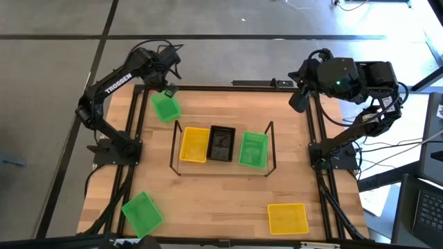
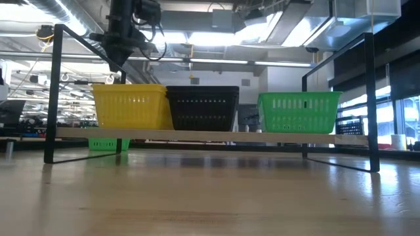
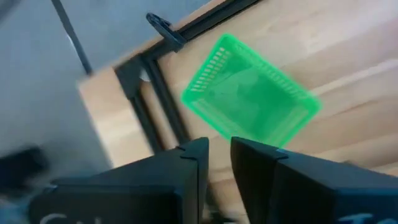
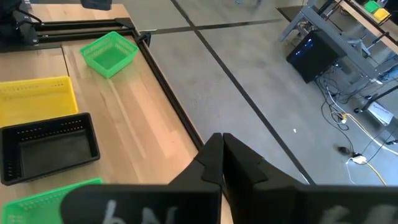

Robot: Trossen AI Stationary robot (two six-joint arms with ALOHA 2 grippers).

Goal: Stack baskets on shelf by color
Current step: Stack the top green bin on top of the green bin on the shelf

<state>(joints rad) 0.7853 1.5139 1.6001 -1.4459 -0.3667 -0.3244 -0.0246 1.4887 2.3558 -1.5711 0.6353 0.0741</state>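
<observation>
Three baskets sit side by side on the shelf (image 1: 223,170): yellow (image 1: 194,144), black (image 1: 221,143), green (image 1: 253,149). "TROSSEN" reads on the left arm (image 1: 118,84). Left gripper (image 3: 217,152), slightly parted, hovers over a loose green basket (image 3: 252,102). Right gripper (image 4: 222,155) closed, empty, off the table's corner.

Looking straight down on the whole table (image 1: 221,200) from overhead; level from tabletop height, close before the shelf (image 2: 210,136). Looking past each claw: ahead of the left gripper (image 3: 219,163) a green basket (image 3: 252,102), shared with the right wrist view.
</observation>
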